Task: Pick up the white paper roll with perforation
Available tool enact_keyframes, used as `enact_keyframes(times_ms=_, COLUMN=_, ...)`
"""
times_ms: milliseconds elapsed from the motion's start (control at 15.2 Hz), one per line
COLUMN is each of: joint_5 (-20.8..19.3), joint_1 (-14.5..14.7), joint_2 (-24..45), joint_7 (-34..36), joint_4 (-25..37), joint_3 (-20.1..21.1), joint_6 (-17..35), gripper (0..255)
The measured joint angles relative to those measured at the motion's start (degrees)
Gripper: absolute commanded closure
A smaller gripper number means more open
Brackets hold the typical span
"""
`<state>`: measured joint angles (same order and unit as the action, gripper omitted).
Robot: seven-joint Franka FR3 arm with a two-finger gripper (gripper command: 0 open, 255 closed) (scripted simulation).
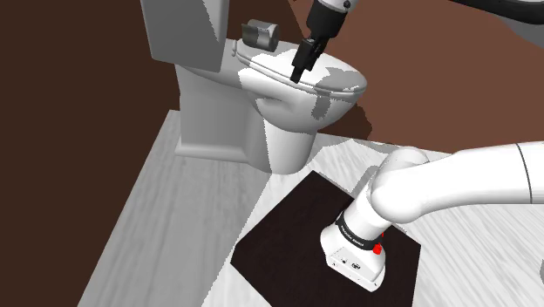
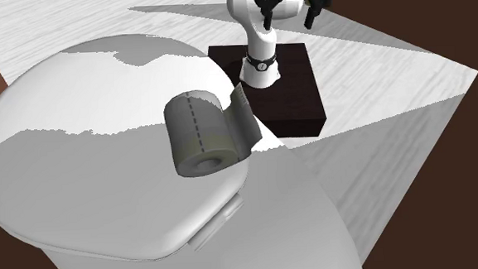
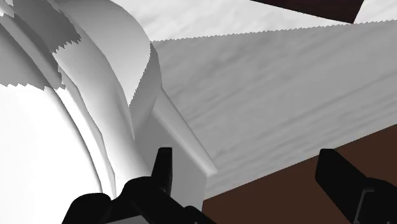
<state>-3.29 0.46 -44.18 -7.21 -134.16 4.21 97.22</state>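
Note:
The paper roll (image 1: 259,35) looks grey and lies on its side at the back of the white toilet lid (image 1: 336,74), clear of the tank. In the second exterior view the roll (image 2: 200,135) shows a dashed perforation line and a loose sheet hanging off one side. My black gripper (image 1: 302,70) hovers over the lid, to the shoulder view's right of the roll and apart from it. Its fingers stand wide apart in the wrist view, where the gripper (image 3: 251,181) is open with nothing between them. The gripper (image 2: 289,18) hangs beside the roll.
The toilet's tank (image 1: 187,30) rises at the back, with a brown wall (image 1: 436,78) behind it. Pale wood-grain floor (image 1: 174,227) surrounds the bowl (image 1: 279,131). My arm's base stands on a dark square stand (image 1: 283,240).

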Motion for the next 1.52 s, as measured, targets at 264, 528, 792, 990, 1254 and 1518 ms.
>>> enact_keyframes(times_ms=264, joint_5=-2.1, joint_1=-0.9, joint_2=3.5, joint_7=-0.9, joint_4=2.4, joint_3=-0.2, joint_6=1.5, gripper=0)
enact_keyframes(times_ms=528, joint_5=-5.9, joint_1=-2.6, joint_2=11.4, joint_7=-2.1, joint_4=8.9, joint_3=-0.3, joint_6=3.7, gripper=0)
enact_keyframes(times_ms=792, joint_5=-9.8, joint_1=-4.2, joint_2=18.3, joint_7=-3.2, joint_4=15.3, joint_3=-0.4, joint_6=5.2, gripper=0)
enact_keyframes(times_ms=990, joint_5=-12.7, joint_1=-5.2, joint_2=24.3, joint_7=-4.0, joint_4=21.6, joint_3=-0.4, joint_6=5.6, gripper=0)
enact_keyframes(times_ms=1254, joint_5=-16.4, joint_1=-6.3, joint_2=30.6, joint_7=-4.8, joint_4=28.9, joint_3=-0.1, joint_6=5.7, gripper=0)
enact_keyframes(times_ms=1518, joint_5=-17.8, joint_1=-6.6, joint_2=33.1, joint_7=-4.7, joint_4=30.3, joint_3=-0.2, joint_6=7.1, gripper=0)
